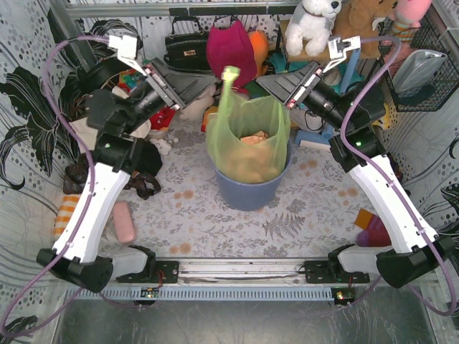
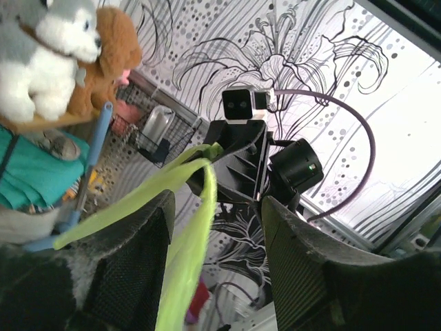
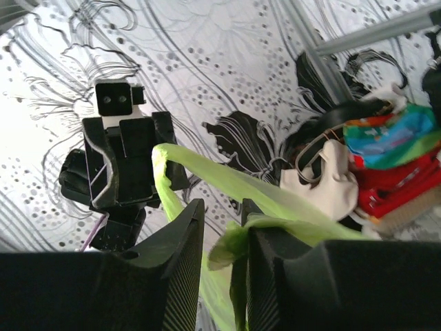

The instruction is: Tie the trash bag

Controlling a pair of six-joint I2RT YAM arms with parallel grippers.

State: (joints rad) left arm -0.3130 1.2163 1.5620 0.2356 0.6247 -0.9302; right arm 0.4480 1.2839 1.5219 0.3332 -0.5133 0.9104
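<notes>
A thin translucent lime-green trash bag [image 1: 247, 136] sits in a round blue-grey bin [image 1: 247, 193] between the two arms, its top drawn up into a strip; the left gripper [image 2: 215, 207] gapes wide, the strip running loose between its fingers; the right gripper [image 3: 222, 207] is pinched nearly closed on bunched green plastic.
</notes>
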